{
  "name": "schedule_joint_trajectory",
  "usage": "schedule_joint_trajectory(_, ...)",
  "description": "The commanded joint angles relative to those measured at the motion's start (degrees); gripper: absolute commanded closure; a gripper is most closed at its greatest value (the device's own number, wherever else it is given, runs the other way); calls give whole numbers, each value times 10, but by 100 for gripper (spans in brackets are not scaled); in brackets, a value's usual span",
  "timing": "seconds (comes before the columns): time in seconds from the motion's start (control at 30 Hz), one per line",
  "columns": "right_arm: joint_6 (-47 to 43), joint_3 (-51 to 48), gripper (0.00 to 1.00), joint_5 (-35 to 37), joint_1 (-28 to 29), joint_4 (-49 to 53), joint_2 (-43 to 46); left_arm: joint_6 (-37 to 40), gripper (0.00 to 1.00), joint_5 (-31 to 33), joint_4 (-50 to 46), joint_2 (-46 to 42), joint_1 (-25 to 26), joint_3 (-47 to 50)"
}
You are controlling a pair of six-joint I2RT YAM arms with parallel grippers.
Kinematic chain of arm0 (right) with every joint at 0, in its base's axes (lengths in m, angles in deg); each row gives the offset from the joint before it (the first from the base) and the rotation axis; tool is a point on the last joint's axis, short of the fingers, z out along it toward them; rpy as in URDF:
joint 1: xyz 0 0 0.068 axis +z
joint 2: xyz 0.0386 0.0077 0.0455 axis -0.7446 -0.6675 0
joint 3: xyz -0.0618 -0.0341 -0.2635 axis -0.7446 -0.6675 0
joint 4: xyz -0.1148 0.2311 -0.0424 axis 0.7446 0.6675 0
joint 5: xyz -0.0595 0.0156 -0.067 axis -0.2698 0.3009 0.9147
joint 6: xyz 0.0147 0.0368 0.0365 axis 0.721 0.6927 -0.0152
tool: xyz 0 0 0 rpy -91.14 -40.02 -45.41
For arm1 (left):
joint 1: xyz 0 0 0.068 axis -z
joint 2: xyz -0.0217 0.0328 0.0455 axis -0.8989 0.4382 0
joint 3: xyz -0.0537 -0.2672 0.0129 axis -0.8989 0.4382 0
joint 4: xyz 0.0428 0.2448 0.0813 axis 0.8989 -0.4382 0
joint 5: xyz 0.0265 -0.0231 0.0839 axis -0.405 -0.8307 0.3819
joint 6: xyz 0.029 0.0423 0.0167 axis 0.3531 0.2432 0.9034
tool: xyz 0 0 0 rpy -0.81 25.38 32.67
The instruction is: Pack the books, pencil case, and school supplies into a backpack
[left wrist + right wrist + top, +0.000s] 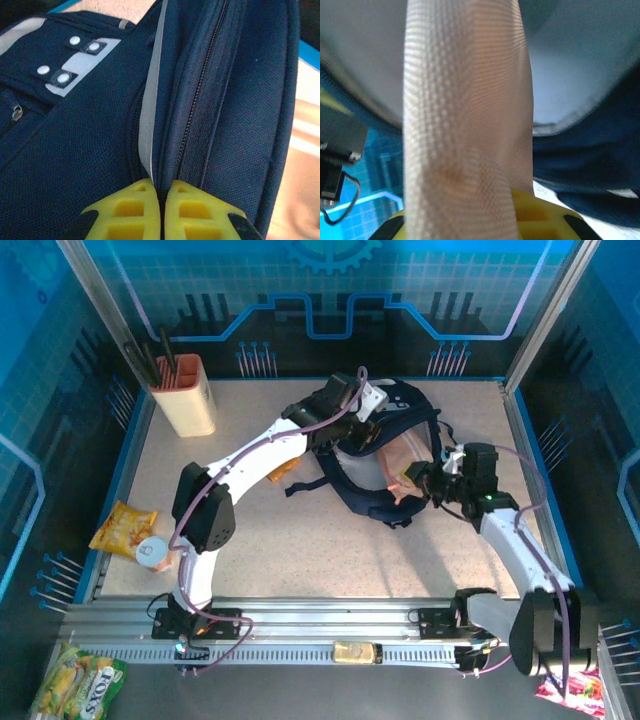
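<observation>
- The backpack [360, 495] lies on the table [300, 540] toward the far edge, right of the middle. Both arms cross over it, so its full outline is hard to trace from above.
- Its mouth gapes upward and shows a pale grey lining and a peach cloth item; what else lies inside is hidden.
- The left gripper [161, 210] has its yellow fingertips pressed together on the backpack. The pale stripe [147, 125] and a dark seam run straight down into the slit between them (only the tips show, cut off by the lower edge of the wrist view).
- Beside that stripe are a closed zip [200, 90] and a grey patch [82, 62] with round snaps.
- The right gripper [420, 480] sits at the near right rim of the opening, pinching a peach cloth item [465, 125]. The cloth hangs so close to the lens that it is blurred and covers most of the fingers.
- An orange scrap [283, 472] pokes out beneath the left arm, too covered to name.
- A beige holder [187, 400] with dark sticks stands in the far left corner.
- A yellow packet [122, 528] and a small round tin [153, 552] lie at the left edge.
</observation>
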Motion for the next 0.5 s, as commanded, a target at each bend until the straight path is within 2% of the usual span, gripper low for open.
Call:
schedule_joint_trajectory(0.0, 64, 15, 82, -38, 18, -138, -61, -14, 100, -26, 76, -70, 0, 3)
schedule_joint_trajectory(0.33, 135, 105, 79, -12, 31, -296, -291, -18, 100, -26, 85, -90, 0, 27)
schedule_joint_trajectory(0.47, 135, 149, 72, -13, 35, -299, -350, -19, 100, -21, 86, -89, 0, 29)
